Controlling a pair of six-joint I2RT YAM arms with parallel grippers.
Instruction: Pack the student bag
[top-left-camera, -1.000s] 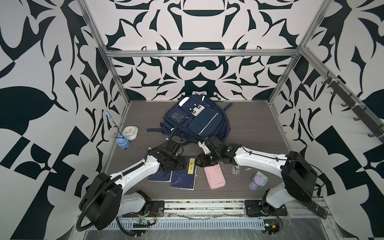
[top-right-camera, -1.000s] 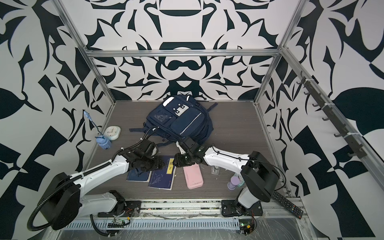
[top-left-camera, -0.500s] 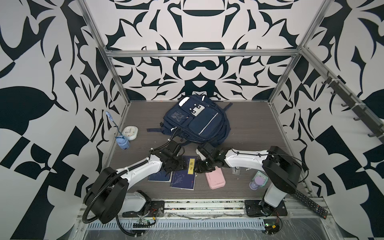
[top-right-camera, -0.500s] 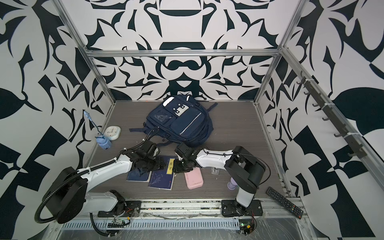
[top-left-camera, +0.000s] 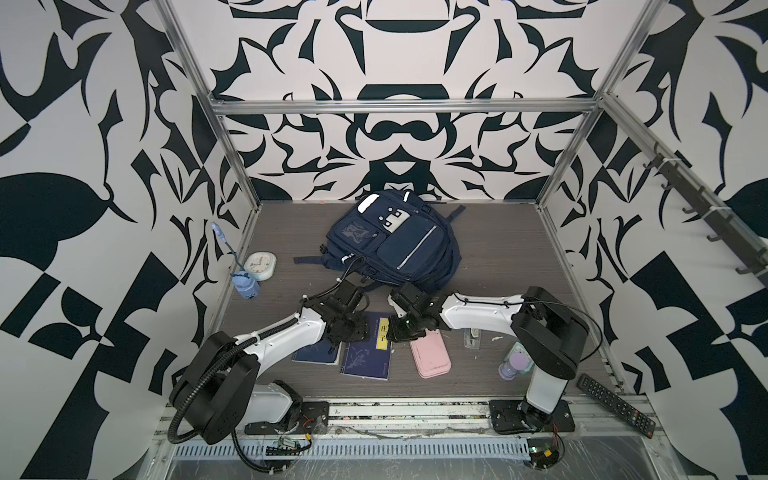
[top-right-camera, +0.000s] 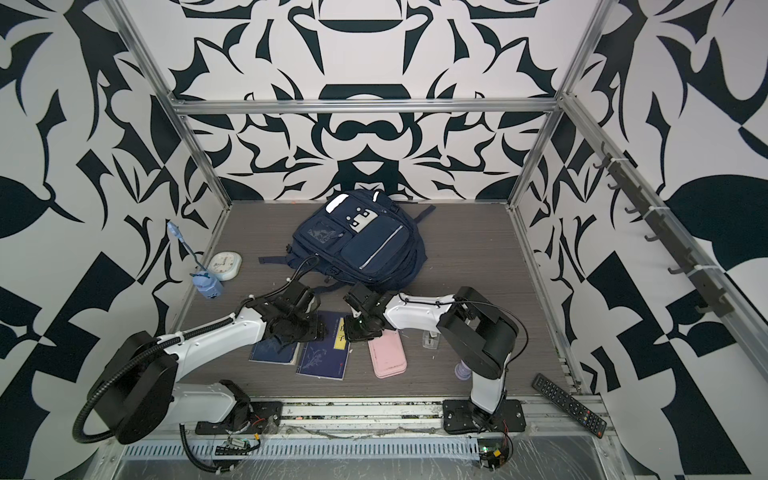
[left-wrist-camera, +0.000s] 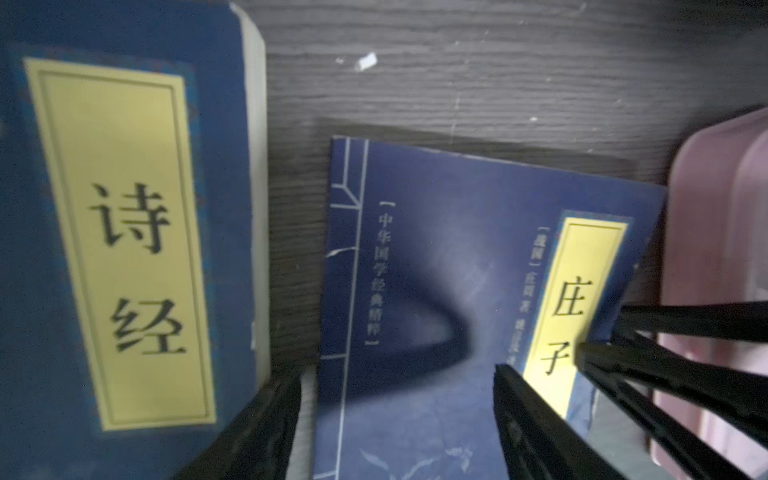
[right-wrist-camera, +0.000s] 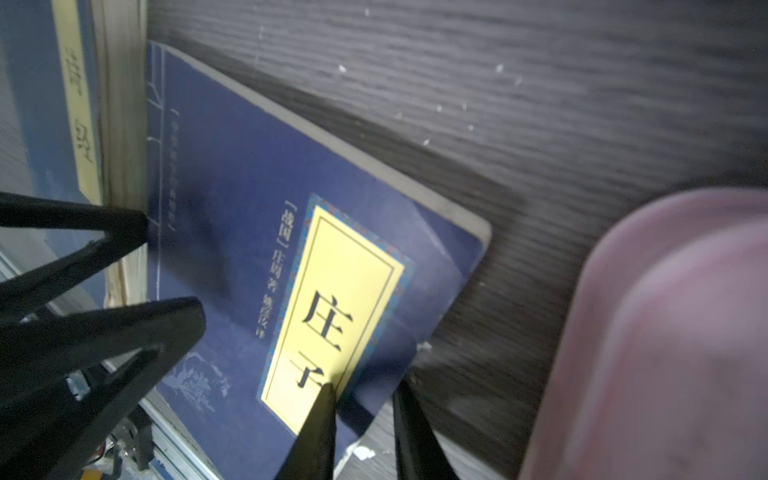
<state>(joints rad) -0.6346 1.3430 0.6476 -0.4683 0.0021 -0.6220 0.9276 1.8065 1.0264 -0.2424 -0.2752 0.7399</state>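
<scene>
The student bag (top-left-camera: 395, 245) (top-right-camera: 361, 245), navy with white strips, lies flat at the back middle in both top views, away from both grippers. In front of it lie a thick blue book (top-left-camera: 316, 353) (left-wrist-camera: 124, 232) and a thin blue book (top-left-camera: 368, 351) (left-wrist-camera: 436, 270) (right-wrist-camera: 257, 232) with a yellow label. My left gripper (top-left-camera: 363, 330) (left-wrist-camera: 395, 372) is open, its fingers straddling the thin book's spine side. My right gripper (top-left-camera: 392, 334) (right-wrist-camera: 365, 390) has narrow jaws: one fingertip is on the yellow label, the other just off the book's lifted edge.
A pink case (top-left-camera: 430, 357) (right-wrist-camera: 665, 332) lies right of the thin book, close to my right gripper. A white clock (top-left-camera: 259, 266) and a blue holder (top-left-camera: 247, 286) are at the left wall. A purple bottle (top-left-camera: 513, 368) and a remote (top-left-camera: 615, 403) are at the front right.
My right gripper has moved left and forward onto the thin book's right edge, and its jaws have narrowed. The left gripper has barely shifted and stays open.
</scene>
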